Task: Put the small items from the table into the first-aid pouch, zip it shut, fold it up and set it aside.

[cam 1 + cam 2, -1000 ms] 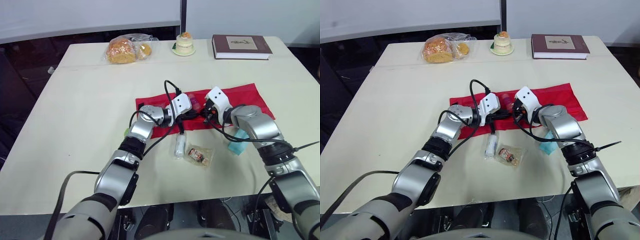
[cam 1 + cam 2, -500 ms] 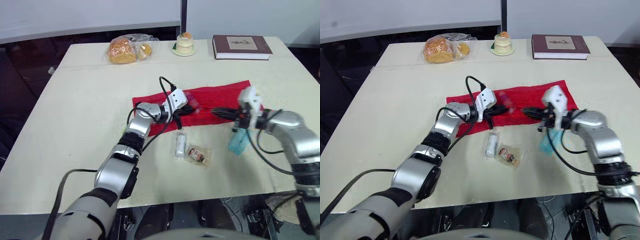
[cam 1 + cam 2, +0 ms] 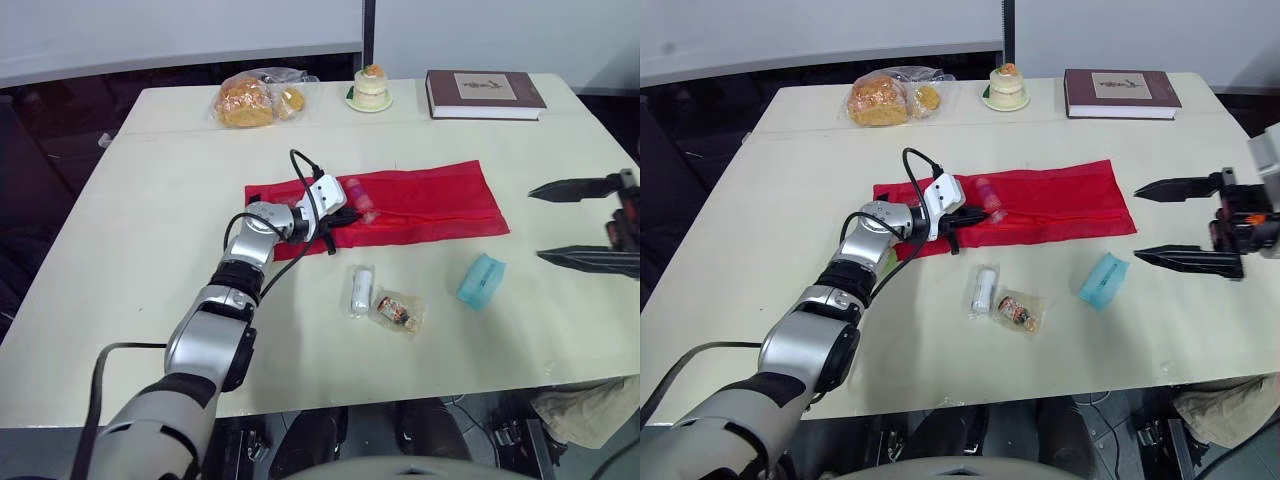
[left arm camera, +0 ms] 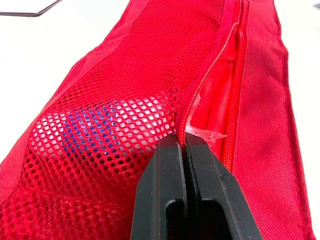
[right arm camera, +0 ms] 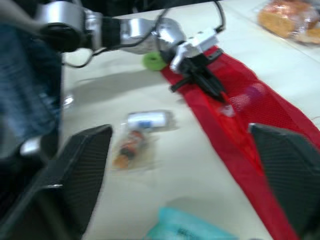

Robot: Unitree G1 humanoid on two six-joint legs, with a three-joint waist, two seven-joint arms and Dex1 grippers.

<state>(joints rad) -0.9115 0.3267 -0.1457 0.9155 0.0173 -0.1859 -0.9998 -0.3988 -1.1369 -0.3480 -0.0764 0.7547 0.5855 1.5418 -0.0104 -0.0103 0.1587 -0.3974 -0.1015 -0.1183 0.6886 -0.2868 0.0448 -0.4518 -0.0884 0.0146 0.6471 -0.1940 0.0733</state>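
R gripper [image 3: 1137,222] has pulled off the pouch [image 3: 430,200] in the last sec. It was at pouch centre next to L gripper [image 3: 343,213]. It's now out at the table's [image 3: 150,250] 3 o'clock side, well apart from everything, fingers spread wide, holding nothing.

L gripper hasn't let go: fingers pressed together, pinching the zip-side edge of the mesh pocket near the pouch's 9 o'clock end. Pouch has slid toward 9 o'clock with it and lies straighter.

Reading:
- Approx 1 item in. A pinkish bottle [image 3: 358,196] shows at the mesh just by L fingertips.
- R arm looks free to fetch the next.
- 3 items loose at the pouch's 6 o'clock side: white tube [image 3: 360,290], clear packet [image 3: 397,309] just beside it, teal pack [image 3: 481,280] toward 4.
- Zipping and fold not begun.

Pouch: mid-table, flat, long axis approx 9-to-3, far end tipped slightly toward 2. Zip runs along that axis; can't tell how far it's open.
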